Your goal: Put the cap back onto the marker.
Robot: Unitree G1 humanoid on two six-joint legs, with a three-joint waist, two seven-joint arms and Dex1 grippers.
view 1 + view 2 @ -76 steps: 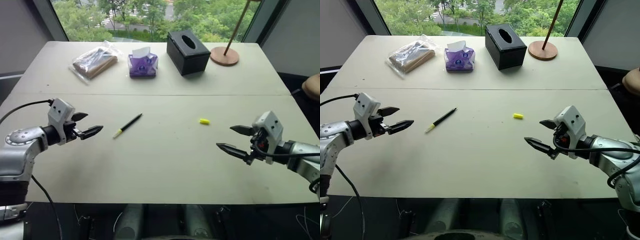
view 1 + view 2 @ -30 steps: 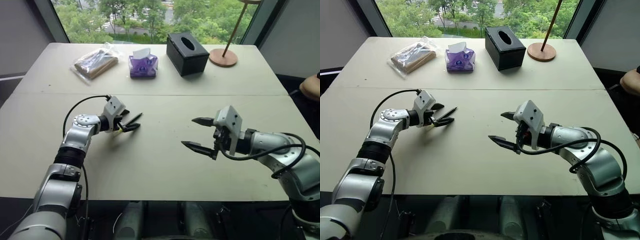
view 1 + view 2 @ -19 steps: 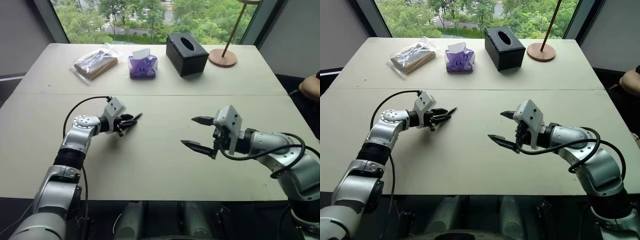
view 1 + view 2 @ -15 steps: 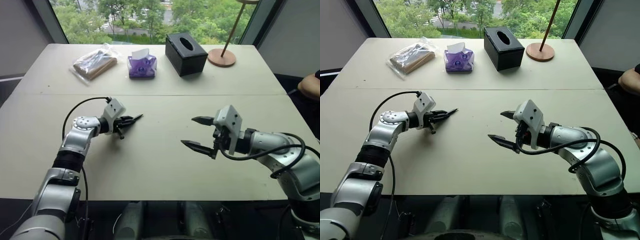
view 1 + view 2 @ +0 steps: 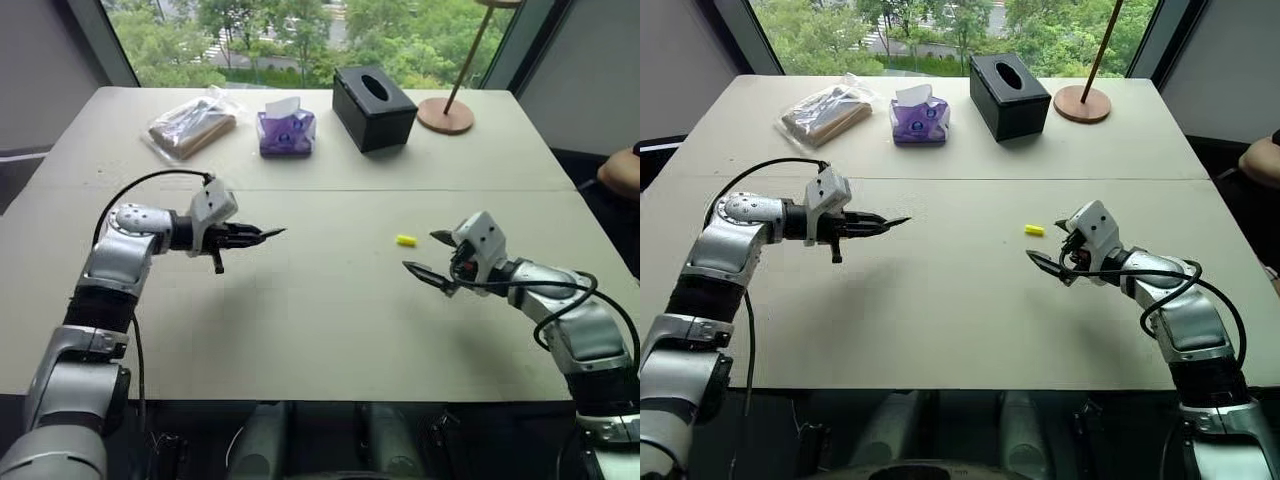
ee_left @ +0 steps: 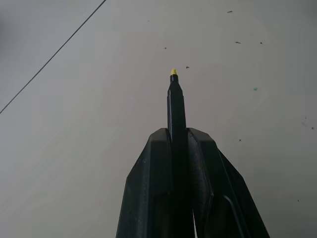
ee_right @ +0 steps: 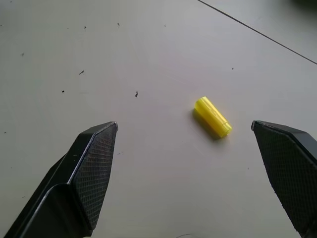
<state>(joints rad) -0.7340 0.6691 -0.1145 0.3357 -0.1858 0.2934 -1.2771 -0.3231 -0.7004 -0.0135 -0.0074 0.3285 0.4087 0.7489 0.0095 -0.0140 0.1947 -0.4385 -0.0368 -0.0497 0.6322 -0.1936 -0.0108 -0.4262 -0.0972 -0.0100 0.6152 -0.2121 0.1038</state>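
A pale beige table (image 5: pixel 330 330) is seen across most of the frame, crossed by a thin seam at mid-height. A window with green trees (image 5: pixel 300 35) is set along the upper edge, flanked by dark frame posts. Grey walls (image 5: pixel 40 80) are seen at the upper left and upper right. Daylight is cast evenly over the tabletop.

table (image 5: pixel 300 320): pale, seam across the middle
far edge: clear bag (image 5: pixel 190 122), purple tissue pack (image 5: pixel 287 131), black tissue box (image 5: pixel 375 94), round wooden stand base (image 5: pixel 446 113)
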